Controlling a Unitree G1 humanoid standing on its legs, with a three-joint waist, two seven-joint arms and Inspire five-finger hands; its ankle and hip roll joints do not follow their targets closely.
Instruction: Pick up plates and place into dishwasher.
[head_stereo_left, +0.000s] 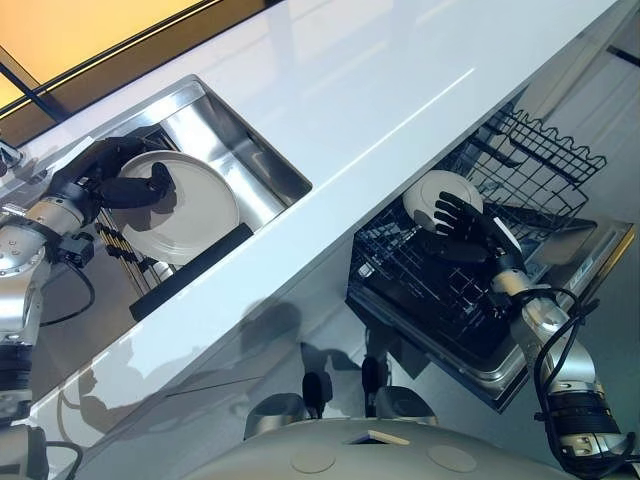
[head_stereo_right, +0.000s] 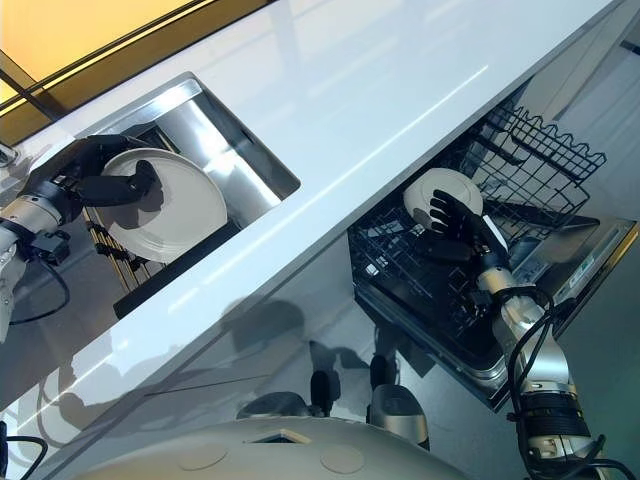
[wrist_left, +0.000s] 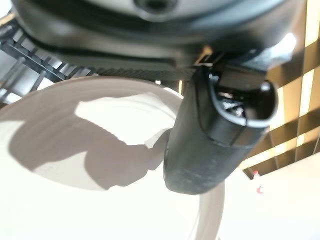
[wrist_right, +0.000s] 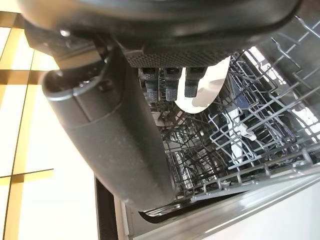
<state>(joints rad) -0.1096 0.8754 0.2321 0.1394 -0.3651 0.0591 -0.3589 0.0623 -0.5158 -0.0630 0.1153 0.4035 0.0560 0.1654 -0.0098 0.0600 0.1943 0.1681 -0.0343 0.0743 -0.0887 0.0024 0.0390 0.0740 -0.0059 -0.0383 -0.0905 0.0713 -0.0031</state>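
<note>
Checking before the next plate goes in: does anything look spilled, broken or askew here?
Nothing stands out. The left hand grips a large plate over the sink; the right hand is open beside a smaller plate upright in the dishwasher rack. No spills or cracks show.

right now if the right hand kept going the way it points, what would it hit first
Probably the wire rack of the open dishwasher. The right hand is open beside a small plate in it, fingers aimed down into the tines; depth is unclear.

A long white counter (head_stereo_left: 330, 110) runs across. A shiny metal sink (head_stereo_left: 235, 140) is set into it. Yellow floor (head_stereo_left: 70, 30) shows behind.
</note>
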